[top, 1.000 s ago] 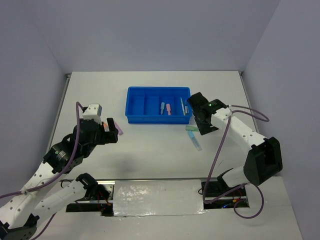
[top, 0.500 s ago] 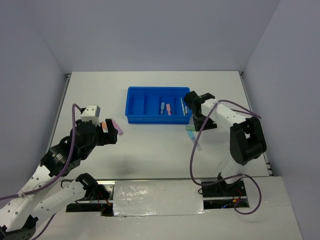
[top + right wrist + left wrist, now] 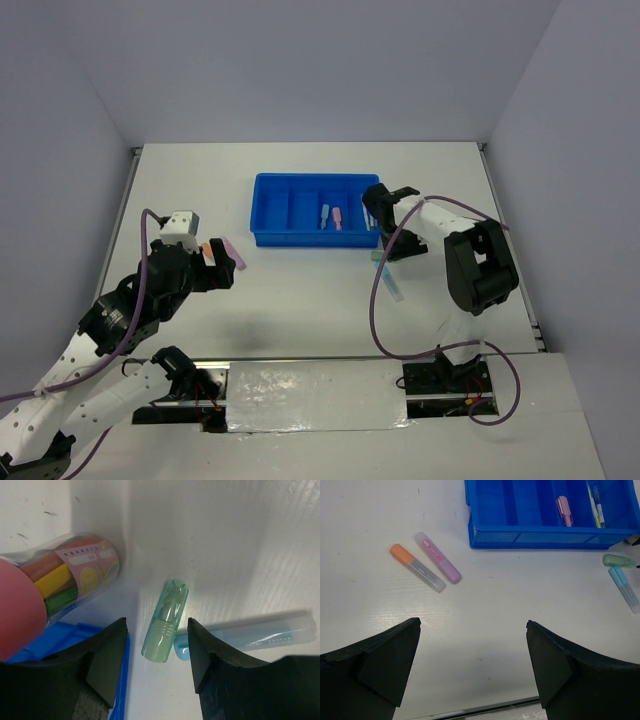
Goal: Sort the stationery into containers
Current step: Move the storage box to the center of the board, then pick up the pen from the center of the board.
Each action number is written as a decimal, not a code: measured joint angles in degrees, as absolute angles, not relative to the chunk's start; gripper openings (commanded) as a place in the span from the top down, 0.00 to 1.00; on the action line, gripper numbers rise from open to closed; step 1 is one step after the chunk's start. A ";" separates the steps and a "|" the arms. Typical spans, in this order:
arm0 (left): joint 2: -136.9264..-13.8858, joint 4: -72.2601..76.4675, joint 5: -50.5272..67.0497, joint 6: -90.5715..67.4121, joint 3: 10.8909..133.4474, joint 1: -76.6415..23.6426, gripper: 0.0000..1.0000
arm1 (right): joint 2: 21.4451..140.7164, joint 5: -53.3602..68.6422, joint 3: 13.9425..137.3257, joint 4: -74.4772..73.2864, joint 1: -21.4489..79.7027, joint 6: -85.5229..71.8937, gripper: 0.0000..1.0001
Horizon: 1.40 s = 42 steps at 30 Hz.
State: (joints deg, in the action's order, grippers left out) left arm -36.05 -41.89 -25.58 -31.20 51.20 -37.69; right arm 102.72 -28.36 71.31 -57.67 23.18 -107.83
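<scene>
The blue compartment tray point(image 3: 300, 210) stands at the table's middle back and holds a pink marker point(image 3: 564, 509) and thin yellow and white pens point(image 3: 595, 501). An orange marker point(image 3: 416, 568) and a purple marker point(image 3: 438, 558) lie side by side left of the tray. My left gripper point(image 3: 472, 665) is open and empty, above the table near them point(image 3: 222, 272). A green marker point(image 3: 165, 620) and a blue marker point(image 3: 255, 635) lie by the tray's right end. My right gripper point(image 3: 156, 626) is open, its jaws astride the green marker. A pink-capped tube point(image 3: 60, 580) lies beside it.
The tray's blue wall point(image 3: 119, 680) is close against my right gripper's left finger. Grey walls enclose the table on three sides. The arm bases and a glossy white strip point(image 3: 310, 395) sit at the near edge. A purple cable point(image 3: 378, 300) loops from the right arm.
My right arm has folded in and swung its gripper left and down over the green marker at the tray's right end. My left gripper has hardly moved.
</scene>
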 measured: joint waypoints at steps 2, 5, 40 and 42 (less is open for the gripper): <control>-36.01 -41.87 -25.58 -31.20 51.20 -37.69 0.01 | 102.94 -28.73 71.24 -56.86 23.09 -107.33 0.41; -36.01 -41.87 -25.58 -31.20 51.20 -37.71 0.01 | 103.11 -29.15 71.20 -55.81 22.98 -106.83 0.43; -36.01 -41.87 -25.17 -31.18 51.20 -38.06 0.01 | 103.33 -26.63 65.87 -50.61 22.61 -105.32 0.98; -36.01 -41.87 -25.17 -31.18 51.20 -38.09 0.01 | 101.71 -26.57 65.89 -50.76 22.61 -105.23 1.00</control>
State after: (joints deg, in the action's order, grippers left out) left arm -36.01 -41.87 -25.17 -31.18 51.20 -38.09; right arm 101.71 -26.57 65.89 -50.76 22.61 -105.23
